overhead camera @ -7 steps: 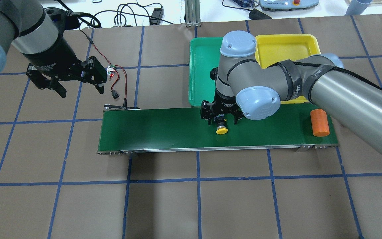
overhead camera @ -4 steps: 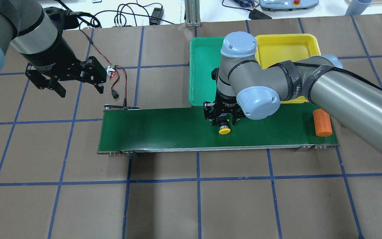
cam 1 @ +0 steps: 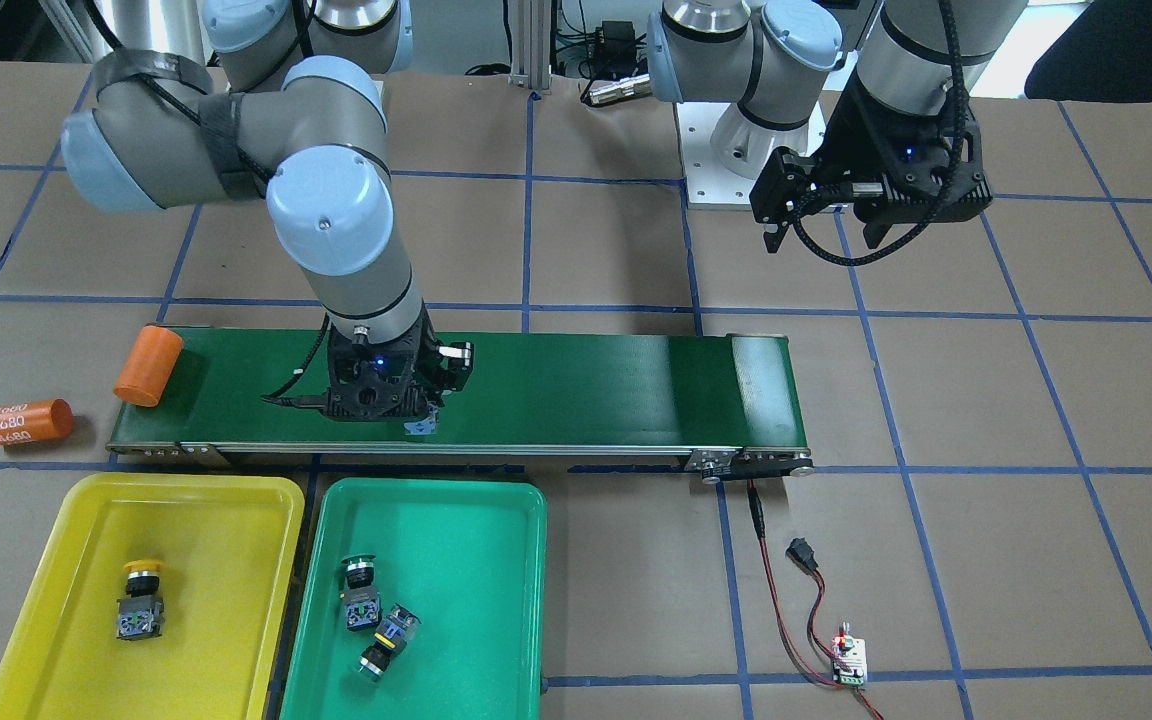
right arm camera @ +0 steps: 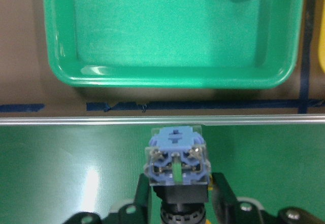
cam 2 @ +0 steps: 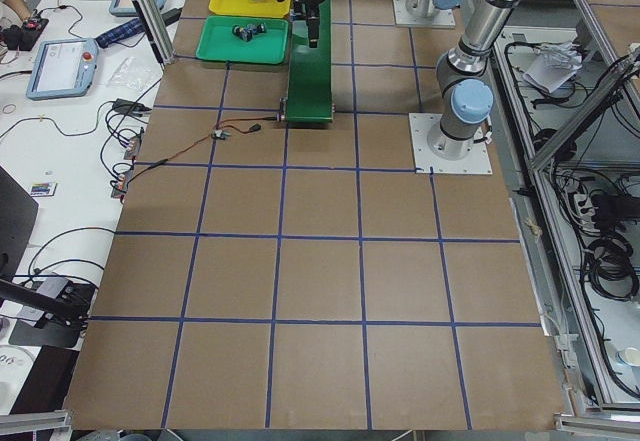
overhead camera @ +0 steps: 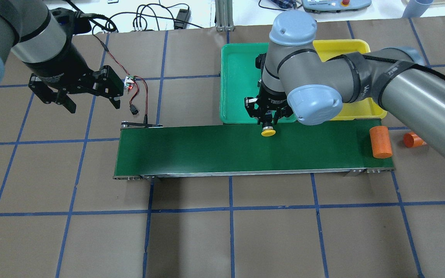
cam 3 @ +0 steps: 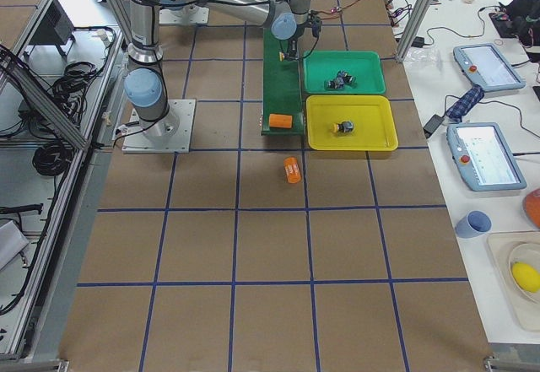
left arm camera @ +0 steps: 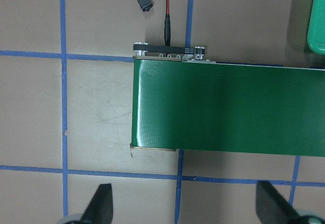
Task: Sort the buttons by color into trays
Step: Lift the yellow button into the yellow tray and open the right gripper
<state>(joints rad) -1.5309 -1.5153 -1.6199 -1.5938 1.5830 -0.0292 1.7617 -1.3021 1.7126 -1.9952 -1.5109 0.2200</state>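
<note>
My right gripper (overhead camera: 267, 120) is shut on a yellow-capped button (overhead camera: 268, 133), cap toward the robot and blue contact block (right arm camera: 176, 155) toward the trays. It holds the button over the conveyor belt's (overhead camera: 207, 150) far edge, in front of the green tray (overhead camera: 238, 77). The green tray (cam 1: 476, 540) holds two green buttons (cam 1: 361, 590) (cam 1: 386, 640). The yellow tray (cam 1: 216, 530) holds one yellow button (cam 1: 141, 600). My left gripper (overhead camera: 94, 106) is open and empty above the table, off the belt's left end.
One orange cylinder (overhead camera: 380, 141) lies on the belt's right end. Another, printed "4680" (cam 1: 24, 422), lies on the table beside it. A small circuit board (cam 1: 851, 655) with red and black wires sits near the belt's left end.
My right gripper shut on the yellow button and carried it across the belt toward the trays. The orange cylinder drifted right on the belt. The left arm stayed still.
</note>
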